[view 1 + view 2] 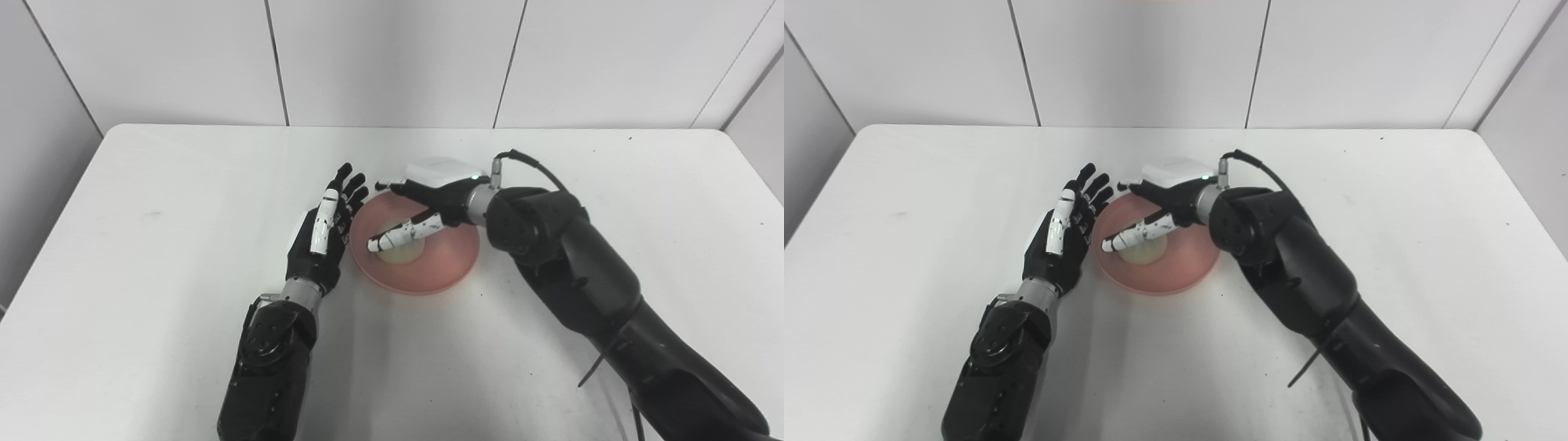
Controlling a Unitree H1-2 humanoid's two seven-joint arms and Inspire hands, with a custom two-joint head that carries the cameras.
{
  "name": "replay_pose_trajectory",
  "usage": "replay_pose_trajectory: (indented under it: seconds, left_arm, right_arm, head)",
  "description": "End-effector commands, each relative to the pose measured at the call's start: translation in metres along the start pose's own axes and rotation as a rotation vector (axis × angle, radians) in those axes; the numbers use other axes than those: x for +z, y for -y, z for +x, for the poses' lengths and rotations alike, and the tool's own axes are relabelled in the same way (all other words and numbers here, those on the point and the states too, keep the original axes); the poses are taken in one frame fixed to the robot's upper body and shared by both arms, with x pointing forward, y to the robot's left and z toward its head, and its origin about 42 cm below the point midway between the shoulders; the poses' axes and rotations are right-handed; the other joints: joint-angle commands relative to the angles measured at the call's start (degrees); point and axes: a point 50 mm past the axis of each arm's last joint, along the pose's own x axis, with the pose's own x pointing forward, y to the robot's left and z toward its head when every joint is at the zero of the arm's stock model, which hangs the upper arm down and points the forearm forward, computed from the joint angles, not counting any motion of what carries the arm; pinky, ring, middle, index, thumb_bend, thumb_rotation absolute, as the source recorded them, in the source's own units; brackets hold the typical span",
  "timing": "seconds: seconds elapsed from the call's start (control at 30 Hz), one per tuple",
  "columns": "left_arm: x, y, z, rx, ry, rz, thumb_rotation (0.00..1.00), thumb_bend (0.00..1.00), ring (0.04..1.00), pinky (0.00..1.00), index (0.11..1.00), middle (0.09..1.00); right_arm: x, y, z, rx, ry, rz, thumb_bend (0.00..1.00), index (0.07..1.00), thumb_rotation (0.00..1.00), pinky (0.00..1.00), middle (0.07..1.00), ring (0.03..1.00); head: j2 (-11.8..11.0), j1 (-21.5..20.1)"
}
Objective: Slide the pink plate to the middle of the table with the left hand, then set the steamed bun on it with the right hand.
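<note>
Right robot hand (429, 205): reaches in from the right over the far half of the plate, palm turned toward the counter, fingers (401, 233) stretched out and spread, the white thumb lying across the top of the bun; whether the thumb presses on it or merely hovers cannot be told, and nothing is clamped. Bun (401, 250): pale, round, sitting in the well of the plate, partly hidden by that thumb. Plate (450, 260): pink, shallow, flat on the counter near its middle, well clear of every edge. Left robot hand (324, 239): just beside the plate's left rim, set on edge with fingers straight and apart, holding nothing; contact with the rim cannot be confirmed. Counter (153, 245): white, otherwise bare around the items. Judged status: both placements look done, withdrawal remaining. Risks: fingers lifting away at a slant could drag or roll the bun toward the rim, since it is soft and round; a fingertip catching under it could tip it off the plate; the right wrist dropping could strike the far rim and tilt the plate; the left hand pulling back carelessly could nudge the plate off centre.
</note>
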Motion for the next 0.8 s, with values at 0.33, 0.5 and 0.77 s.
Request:
replay_pose_trajectory:
  seconds: [0.33, 0.5, 0.77]
  left_arm:
    - [-0.024, -0.022, -0.025, 0.064, -0.105, 0.032, 1.0, 0.39, 0.945, 0.99, 0.948, 0.951]
    - [-0.019, -0.027, -0.031, 0.065, -0.092, 0.058, 1.0, 0.41, 0.959, 0.99, 0.97, 0.969]
    - [-0.019, -0.034, -0.042, 0.082, -0.076, 0.06, 1.0, 0.42, 0.987, 1.0, 0.999, 0.997]
  right_arm:
    - [-0.057, 0.02, -0.03, -0.351, 0.031, 0.24, 0.82, 0.935, 1.0, 0.72, 0.885, 0.835]
    - [-0.07, 0.004, -0.037, -0.389, -0.006, 0.342, 0.83, 0.94, 1.0, 0.71, 0.863, 0.802]
    - [-0.083, -0.032, -0.042, -0.413, 0.043, 0.742, 0.75, 1.0, 1.0, 0.9, 0.998, 0.965]
  head:
    - [-0.3, -1.1]
    - [-0.5, -1.7]
    - [-0.6, -2.2]
